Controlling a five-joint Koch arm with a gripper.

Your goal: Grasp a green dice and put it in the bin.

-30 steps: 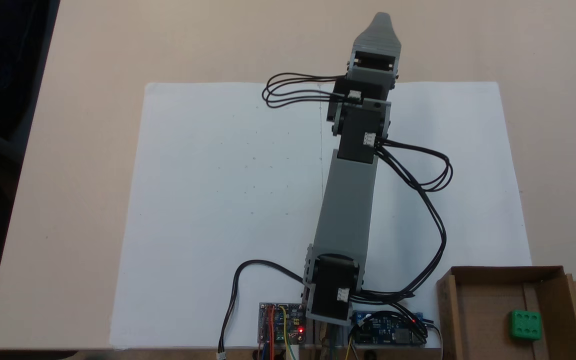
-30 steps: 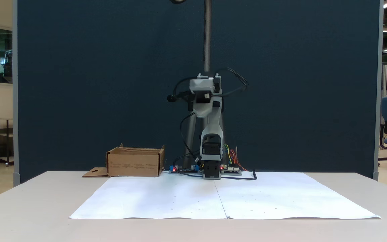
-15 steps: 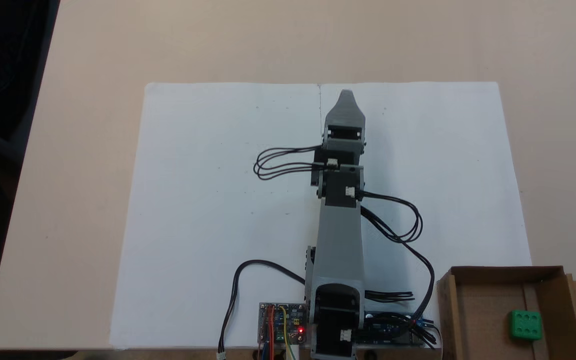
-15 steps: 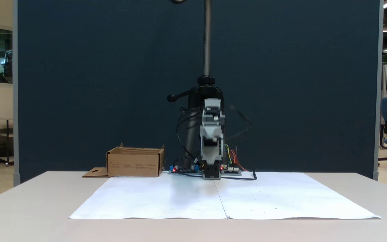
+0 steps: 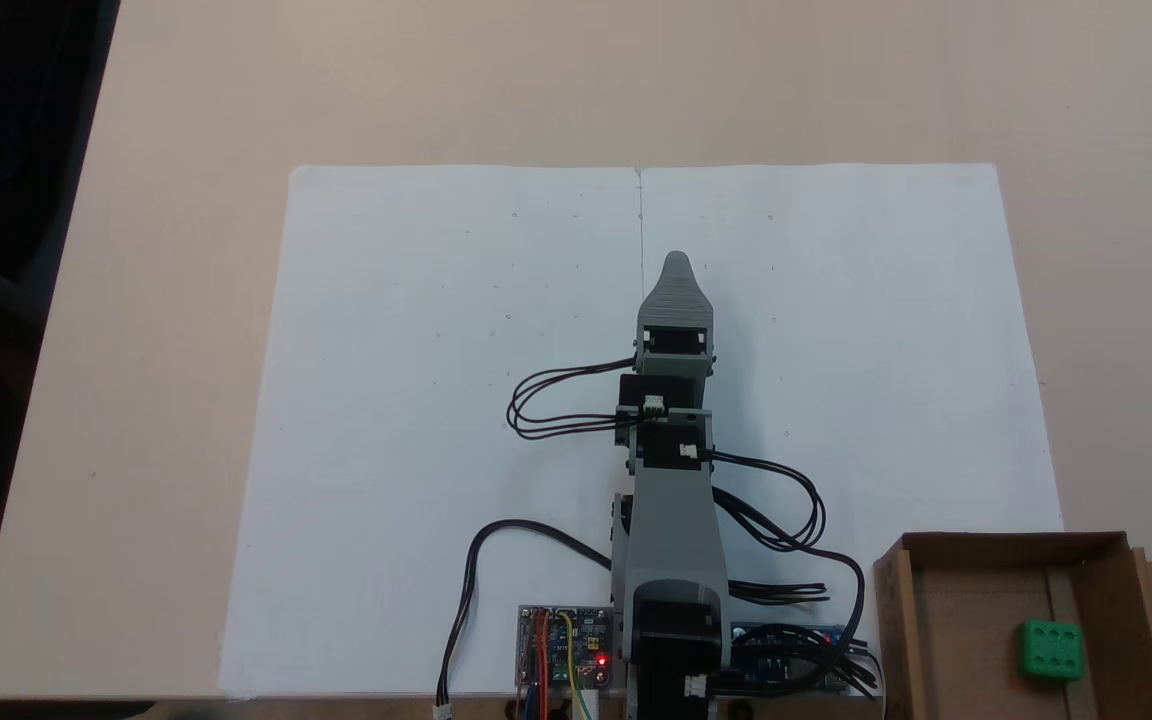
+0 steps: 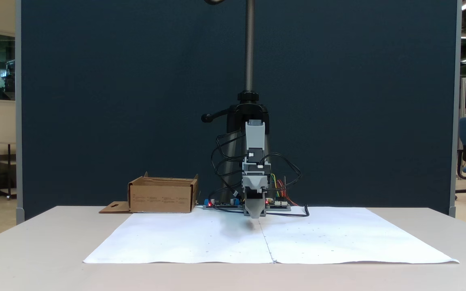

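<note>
Looking down, a fixed view shows the green dice (image 5: 1050, 650) lying inside the cardboard bin (image 5: 956, 640); from the side the bin's (image 6: 162, 198) wall hides it. The jaws' grip state cannot be told; gripper (image 5: 677, 264) well apart from the bin.

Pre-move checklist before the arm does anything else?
1. Green dice inside the bin: ok.
2. Dice resting on the bin floor, apart from the gripper: ok.
3. Gripper holding nothing: ok, nothing seen at its tip.
4. Gripper open or shut: cannot tell, one tip shows in both fixed views.
5. Gripper tip above the white paper, not touching: cannot tell.
6. Cables not snagged: ok.
</note>
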